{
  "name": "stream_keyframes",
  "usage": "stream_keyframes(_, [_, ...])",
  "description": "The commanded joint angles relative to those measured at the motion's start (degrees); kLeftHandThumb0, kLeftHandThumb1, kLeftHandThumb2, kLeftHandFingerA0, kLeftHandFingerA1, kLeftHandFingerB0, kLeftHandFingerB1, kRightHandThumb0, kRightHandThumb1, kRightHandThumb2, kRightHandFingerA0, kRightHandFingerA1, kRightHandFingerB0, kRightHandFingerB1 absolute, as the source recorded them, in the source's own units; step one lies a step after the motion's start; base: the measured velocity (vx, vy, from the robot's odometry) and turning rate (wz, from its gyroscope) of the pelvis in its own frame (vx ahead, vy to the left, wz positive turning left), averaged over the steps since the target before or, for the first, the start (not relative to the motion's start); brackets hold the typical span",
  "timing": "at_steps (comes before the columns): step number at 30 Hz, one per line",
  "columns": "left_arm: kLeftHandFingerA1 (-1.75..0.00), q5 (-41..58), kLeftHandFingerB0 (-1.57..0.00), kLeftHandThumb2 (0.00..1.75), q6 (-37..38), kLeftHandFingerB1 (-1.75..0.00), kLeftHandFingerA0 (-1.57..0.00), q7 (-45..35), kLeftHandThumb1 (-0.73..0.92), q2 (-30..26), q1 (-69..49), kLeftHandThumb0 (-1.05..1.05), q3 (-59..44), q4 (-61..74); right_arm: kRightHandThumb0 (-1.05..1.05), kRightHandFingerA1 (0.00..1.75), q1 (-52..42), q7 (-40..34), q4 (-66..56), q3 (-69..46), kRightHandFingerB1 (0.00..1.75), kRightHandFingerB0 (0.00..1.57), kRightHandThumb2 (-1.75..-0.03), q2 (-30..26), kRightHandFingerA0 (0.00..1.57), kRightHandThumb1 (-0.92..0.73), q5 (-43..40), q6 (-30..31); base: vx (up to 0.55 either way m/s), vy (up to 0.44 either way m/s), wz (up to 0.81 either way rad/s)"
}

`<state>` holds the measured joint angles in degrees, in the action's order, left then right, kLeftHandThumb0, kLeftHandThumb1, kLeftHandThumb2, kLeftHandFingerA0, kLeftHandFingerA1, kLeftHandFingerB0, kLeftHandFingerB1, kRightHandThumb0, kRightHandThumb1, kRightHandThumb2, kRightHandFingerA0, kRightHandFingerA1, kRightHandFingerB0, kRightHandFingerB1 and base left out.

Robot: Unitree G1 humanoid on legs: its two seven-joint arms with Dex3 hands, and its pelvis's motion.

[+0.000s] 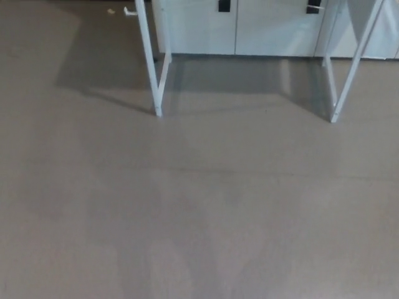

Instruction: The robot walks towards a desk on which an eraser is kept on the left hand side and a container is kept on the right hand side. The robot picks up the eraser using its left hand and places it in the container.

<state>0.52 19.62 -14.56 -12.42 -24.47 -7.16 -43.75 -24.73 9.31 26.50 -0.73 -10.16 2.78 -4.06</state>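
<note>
Looking down from the head view, we are seeing mostly bare grey-brown floor [199, 218] filling the lower part of the picture. Near the top we are making out the white legs of a desk frame: a left pair [154, 68] meeting the floor left of centre, and a right pair [343, 75] slanting down towards the right edge. Between and behind them we are seeing white cabinet doors [237, 28] with small dark handles [224, 5] at the upper edge. A soft shadow [106, 68] is falling on the floor to the left of the left legs, and a small pale speck [111, 10] is lying on the floor at the far upper left. Nothing is lying on the stretch of floor between us and the desk legs.

We are not seeing the desk's top, so we cannot tell where the eraser or the container is. Neither of our hands is showing, so we cannot tell how their fingers are set.
</note>
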Motion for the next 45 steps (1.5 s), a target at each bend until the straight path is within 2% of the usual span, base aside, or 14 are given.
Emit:
stream_keyframes(1, [-0.40,-0.13,-0.27,0.58,0.85,-0.30,-0.40,1.96,0.62,0.22,-0.74,-0.28,-0.18,2.64,-0.14,0.59,-1.45,0.45,-0.88,0.17,0.53,0.20,-0.90,0.07,0.31,-0.45,-0.46,-1.37,0.43,0.101,-0.18])
stream_keyframes(4, [-0.40,-0.38,-0.28,0.58,2.04,-0.30,-0.39,1.97,0.62,-0.07,-0.98,-0.26,-0.34,0.84,-0.14,0.59,-2.07,0.32,-0.97,0.27,0.53,0.20,-0.90,0.60,0.30,-0.45,-0.50,-1.53,0.47,0.145,-0.64])
stream_keyframes(5, [-0.41,-1.22,-0.31,0.58,4.92,-0.31,-0.38,2.09,0.60,-0.61,-0.82,-0.25,-0.06,-3.36,-0.15,0.59,-2.20,0.06,-1.48,0.55,0.53,0.20,-0.90,0.24,0.31,-0.45,0.21,-1.34,0.42,0.146,-0.51])
stream_keyframes(9, [-0.40,-3.31,-0.31,0.58,6.42,-0.31,-0.42,4.57,0.59,-2.02,1.06,-0.27,1.22,-8.71,-0.13,0.58,-1.37,0.72,-1.80,0.62,0.53,0.20,-0.90,0.05,0.28,-0.45,-0.09,-0.17,0.39,0.107,-0.10])
stream_keyframes(10, [-0.39,-2.49,-0.30,0.58,6.87,-0.31,-0.38,3.74,0.60,-2.31,1.36,-0.27,0.89,-9.74,-0.13,0.58,-1.22,0.74,-1.80,0.80,0.53,0.19,-0.91,0.26,0.29,-0.46,-0.06,0.14,0.31,0.010,0.11])
stream_keyframes(26, [-0.40,-5.66,-0.29,0.58,12.23,-0.30,-0.41,7.39,0.61,-4.13,1.28,-0.28,4.29,-13.76,-0.17,0.59,-1.47,0.32,-1.92,2.33,0.52,0.20,-0.90,-0.62,0.33,-0.46,1.44,-0.68,0.45,-0.161,0.19])
stream_keyframes(37, [-0.40,-5.90,-0.28,0.58,13.38,-0.30,-0.39,7.96,0.61,-3.93,1.29,-0.26,4.98,-14.05,-0.17,0.60,-0.32,0.27,-0.87,2.91,0.52,0.20,-0.91,-0.89,0.34,-0.47,1.91,-1.20,0.42,0.122,-0.04])
stream_keyframes(45, [-0.40,-7.06,-0.30,0.58,13.22,-0.31,-0.45,10.11,0.60,-4.30,2.69,-0.28,5.90,-14.97,-0.17,0.59,0.99,0.25,-0.91,3.09,0.52,0.19,-0.92,-0.58,0.33,-0.47,1.89,-0.20,0.21,-0.011,0.09])
